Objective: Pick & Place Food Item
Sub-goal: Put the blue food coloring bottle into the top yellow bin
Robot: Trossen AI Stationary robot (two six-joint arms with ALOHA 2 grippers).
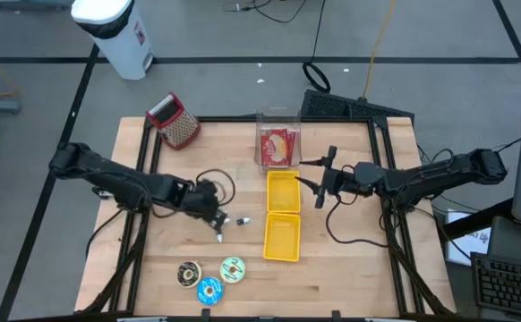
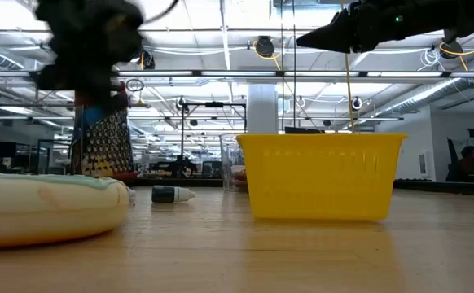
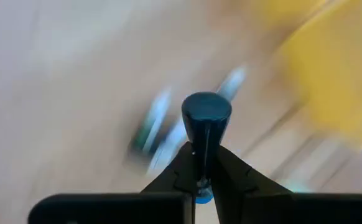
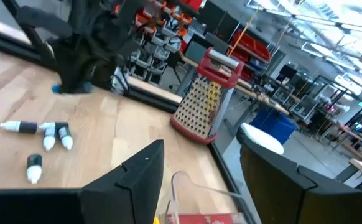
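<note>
Left tool, raised above the table, is clamped on a small dark round-capped piece. The long yellow plastic bin lies just right of it, nearer the right arm. Farther right, right tool hovers with fingers parted, empty.

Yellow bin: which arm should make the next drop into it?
Left. Its gripper is shut on a dark-capped tube, up off the table beside the bin. The right gripper hangs open and empty by the bin's far end.
</note>
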